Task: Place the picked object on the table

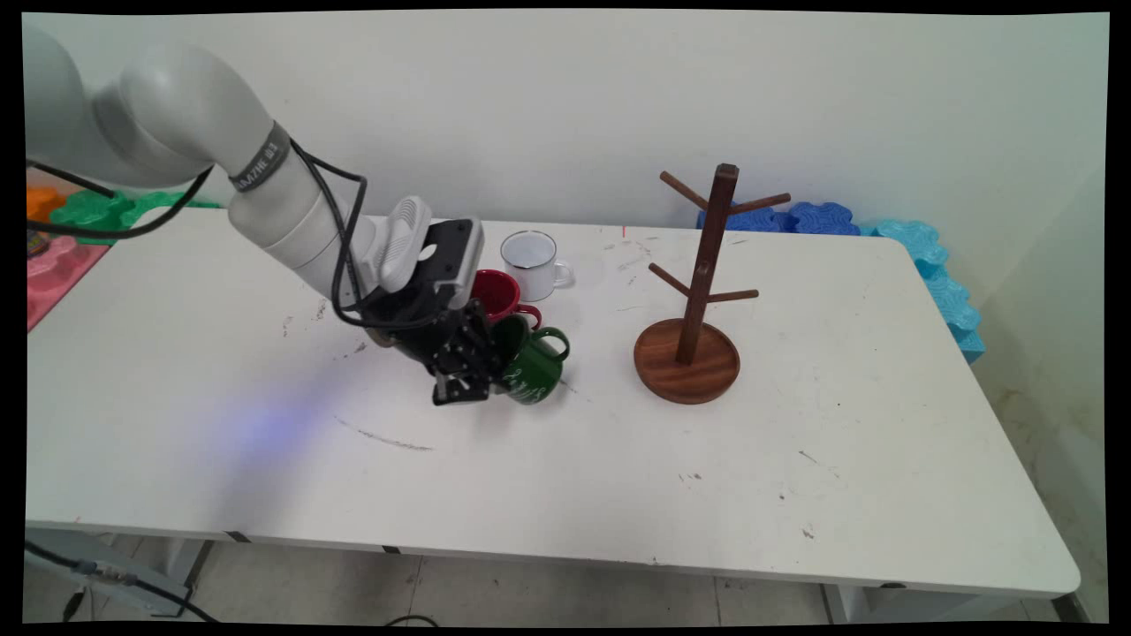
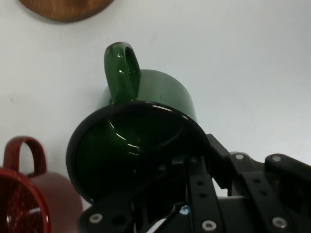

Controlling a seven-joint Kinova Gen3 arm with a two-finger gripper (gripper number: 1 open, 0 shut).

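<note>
Green enamel, glossy and dark, marks the mug (image 1: 533,369) that the gripper (image 1: 466,382) has hold of: the mug is tipped over towards the arm, its mouth facing the hand and its loop handle turned up and away. The hand view shows one finger (image 2: 197,187) reaching inside the mouth over the black-lined rim, so the grip seems to be a pinch on the wall near the rim, with the fingers drawn close together on that thin wall rather than spread wide; the outer finger's contact is hidden by the mug itself. Judged from this, a pinch on smooth enamel so near the lip could let the mug swing about the fingers, so holding it well calls for a firm squeeze, a slow wrist and no sudden turn. The mug is held up near the middle of the white table (image 1: 565,468), its lower side well clear of the surface. A red mug (image 1: 495,296) stands just beside it at about eleven o'clock, near enough that a sideways swing could knock it, and a white enamel mug (image 1: 533,263) with a dark rim stands beyond that at twelve. At three o'clock, apart from the mugs, is a wooden mug tree (image 1: 698,300) with a round base and bare pegs. Blue foam pieces (image 1: 919,243) lie along the table's far right edge.
</note>
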